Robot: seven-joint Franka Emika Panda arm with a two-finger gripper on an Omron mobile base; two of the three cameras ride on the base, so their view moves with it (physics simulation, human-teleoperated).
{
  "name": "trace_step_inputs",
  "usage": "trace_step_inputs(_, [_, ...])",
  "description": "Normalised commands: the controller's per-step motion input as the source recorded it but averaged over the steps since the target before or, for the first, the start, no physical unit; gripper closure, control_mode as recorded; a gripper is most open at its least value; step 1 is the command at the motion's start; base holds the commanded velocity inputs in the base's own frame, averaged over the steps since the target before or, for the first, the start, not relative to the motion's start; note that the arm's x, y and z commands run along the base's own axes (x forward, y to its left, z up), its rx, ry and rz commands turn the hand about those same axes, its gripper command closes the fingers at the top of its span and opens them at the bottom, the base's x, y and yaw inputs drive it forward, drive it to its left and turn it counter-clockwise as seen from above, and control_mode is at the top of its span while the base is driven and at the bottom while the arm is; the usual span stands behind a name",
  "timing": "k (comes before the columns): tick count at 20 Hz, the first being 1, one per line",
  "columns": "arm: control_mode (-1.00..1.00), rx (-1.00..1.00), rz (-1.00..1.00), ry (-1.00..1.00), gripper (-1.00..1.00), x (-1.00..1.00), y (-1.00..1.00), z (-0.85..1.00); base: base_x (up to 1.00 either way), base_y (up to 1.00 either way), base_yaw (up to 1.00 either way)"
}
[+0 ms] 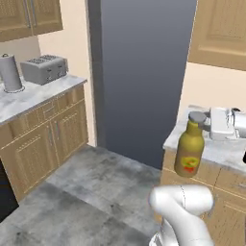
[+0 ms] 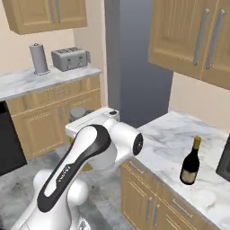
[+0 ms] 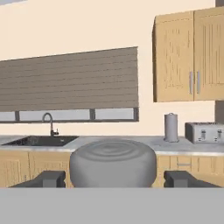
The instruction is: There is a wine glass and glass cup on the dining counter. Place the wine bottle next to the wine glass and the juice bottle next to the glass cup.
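Hand view: jaws (spread wide) flank the juice bottle (image 3: 113,162) cap.

The juice bottle (image 1: 190,150) is held upright in the air just off the front edge of a counter (image 1: 218,151), near its left corner, with the gripper (image 1: 207,123) level with its cap. The wine bottle (image 2: 190,162) stands upright farther along the same counter, near its front edge. On another counter (image 1: 33,93) across the floor, a toaster (image 1: 44,68) sits beside a paper-towel roll (image 1: 9,73).
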Motion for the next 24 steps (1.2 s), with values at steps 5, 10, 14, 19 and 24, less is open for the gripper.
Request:
trace_step_inputs(5, [1.0, 0.0, 0.0, 0.0, 1.0, 0.0, 0.0, 0.0, 0.08, 0.47, 0.72])
trace_step_inputs(10, [1.0, 0.0, 0.0, 0.0, 1.0, 0.0, 0.0, 0.0, 0.22, 0.34, 0.69])
trace_step_inputs(14, [1.0, 0.0, 0.0, 0.0, 1.0, 0.0, 0.0, 0.0, 0.41, 0.14, 0.68])
trace_step_inputs(19, [1.0, 0.0, 0.0, 0.0, 1.0, 0.0, 0.0, 0.0, 0.64, 0.0, 0.66])
trace_step_inputs(24, [1.0, 0.0, 0.0, 0.0, 1.0, 0.0, 0.0, 0.0, 0.8, 0.0, 0.61])
